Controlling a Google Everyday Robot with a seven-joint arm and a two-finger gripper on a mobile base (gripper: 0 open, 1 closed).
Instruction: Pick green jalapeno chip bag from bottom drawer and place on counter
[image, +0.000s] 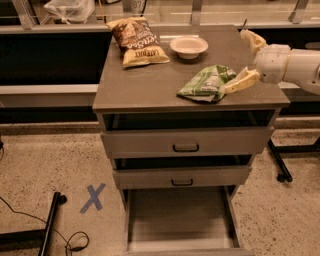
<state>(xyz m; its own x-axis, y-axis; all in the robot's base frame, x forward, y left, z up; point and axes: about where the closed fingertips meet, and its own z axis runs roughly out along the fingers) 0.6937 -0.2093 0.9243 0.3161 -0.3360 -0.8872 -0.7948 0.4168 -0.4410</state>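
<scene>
Two spread fingers (243, 80), gripper (248, 59) horizontal at counter (150, 85) edge, beside green jalapeno chip bag (205, 82)

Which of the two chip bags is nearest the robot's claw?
The green jalapeno chip bag, at the counter's front right, beside the open claw. The brown chip bag lies at the back left.

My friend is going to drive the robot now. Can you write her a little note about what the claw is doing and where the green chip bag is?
Claw: open, holding nothing, over the counter's right side. Its lower finger is right beside the bag, maybe touching.
Green jalapeno chip bag: lying on the counter, front right.
Bottom drawer: pulled out, nothing visible inside.
Done: bag is on the counter.
Left: probably just drawing the claw clear of the bag.
Also on the counter: brown chip bag, white bowl.
</scene>
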